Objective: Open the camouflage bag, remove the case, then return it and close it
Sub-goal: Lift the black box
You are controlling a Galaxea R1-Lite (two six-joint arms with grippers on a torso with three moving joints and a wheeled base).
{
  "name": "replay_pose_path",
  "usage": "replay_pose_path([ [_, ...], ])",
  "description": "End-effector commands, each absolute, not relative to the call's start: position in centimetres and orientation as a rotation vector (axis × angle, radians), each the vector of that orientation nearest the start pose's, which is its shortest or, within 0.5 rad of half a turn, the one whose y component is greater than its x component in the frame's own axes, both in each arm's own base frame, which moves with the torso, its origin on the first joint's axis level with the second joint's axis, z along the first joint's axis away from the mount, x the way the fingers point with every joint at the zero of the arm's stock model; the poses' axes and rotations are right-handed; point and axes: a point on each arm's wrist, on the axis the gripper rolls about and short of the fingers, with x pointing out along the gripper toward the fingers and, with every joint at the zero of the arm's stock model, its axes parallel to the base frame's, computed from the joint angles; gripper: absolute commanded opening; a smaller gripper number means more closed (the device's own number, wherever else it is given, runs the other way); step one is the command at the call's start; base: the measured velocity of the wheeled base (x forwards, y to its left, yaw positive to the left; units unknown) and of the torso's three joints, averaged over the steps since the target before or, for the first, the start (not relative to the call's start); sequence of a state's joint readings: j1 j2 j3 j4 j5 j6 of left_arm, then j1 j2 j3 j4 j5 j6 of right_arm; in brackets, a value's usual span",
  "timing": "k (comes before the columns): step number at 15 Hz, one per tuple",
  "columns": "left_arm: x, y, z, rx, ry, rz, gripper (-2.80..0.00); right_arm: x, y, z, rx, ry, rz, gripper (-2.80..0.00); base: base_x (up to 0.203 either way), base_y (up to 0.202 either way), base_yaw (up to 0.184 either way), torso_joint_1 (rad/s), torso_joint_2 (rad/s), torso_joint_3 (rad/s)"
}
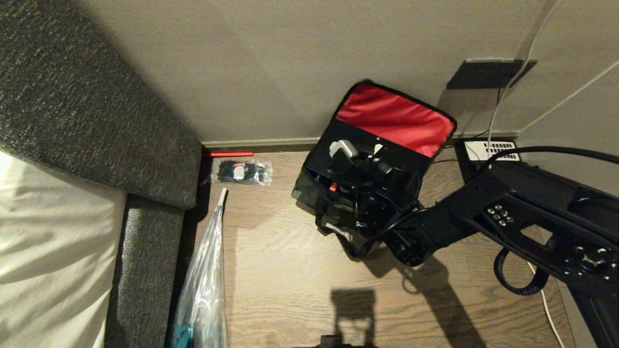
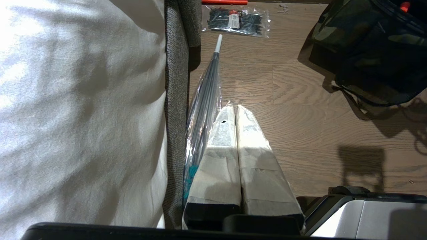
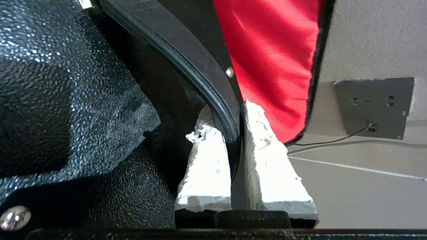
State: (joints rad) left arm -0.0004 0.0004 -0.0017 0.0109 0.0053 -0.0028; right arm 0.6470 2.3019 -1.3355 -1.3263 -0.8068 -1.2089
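Wood-grain floor (image 1: 290, 270) meets a beige wall; grey sofa (image 1: 96, 121) with pale cushion at 9 o'clock in the head view. Camouflage bag (image 1: 309, 193) sits on the floor near the wall, at about 1 o'clock from frame centre, lid thrown back against the wall with red lining (image 1: 394, 118) exposed. Right gripper (image 3: 230, 133) reaches into the bag's open mouth; its taped fingers (image 3: 206, 160) are pinched on the thin ribbed rim of the black case (image 3: 66, 100), one finger on each side of the edge. Case is at the bag's opening, just in front of the red lining; how far it is inside cannot be told. Left gripper (image 2: 236, 111) hangs above the floor beside the sofa, fingers pressed together, holding nothing. Clear plastic bag (image 1: 203, 280) lies along the sofa base; packet of cable ties (image 1: 242, 171) at 10 o'clock near the skirting. Wall socket (image 3: 375, 106) to the right of the lid in the head view.
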Motion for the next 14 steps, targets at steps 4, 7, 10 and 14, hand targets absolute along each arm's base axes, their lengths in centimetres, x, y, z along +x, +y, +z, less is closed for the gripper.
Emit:
replay_pose_path([
  [4, -2.3, 0.01, 7.48, -0.003, 0.008, 0.006, -2.8, 36.79, 25.77, 15.71, -0.962, -0.135, -0.299, -2.8, 0.0, 0.0, 0.0, 0.0, 0.0, 0.0],
  [7, -2.3, 0.02, 7.48, -0.003, 0.008, 0.005, -2.8, 36.78, 25.68, 15.81, -0.961, -0.135, -0.302, -2.8, 0.0, 0.0, 0.0, 0.0, 0.0, 0.0],
  [10, -2.3, 0.01, 7.49, 0.002, 0.006, 0.006, -2.8, 36.77, 25.66, 16.07, -0.959, -0.136, -0.303, -2.8, 0.0, 0.0, 0.0, 0.0, 0.0, 0.0],
  [14, -2.45, 0.01, 8.09, 0.014, -0.019, 0.002, -2.8, 36.77, 25.66, 15.93, -0.962, -0.133, -0.302, -2.8, 0.0, 0.0, 0.0, 0.0, 0.0, 0.0],
])
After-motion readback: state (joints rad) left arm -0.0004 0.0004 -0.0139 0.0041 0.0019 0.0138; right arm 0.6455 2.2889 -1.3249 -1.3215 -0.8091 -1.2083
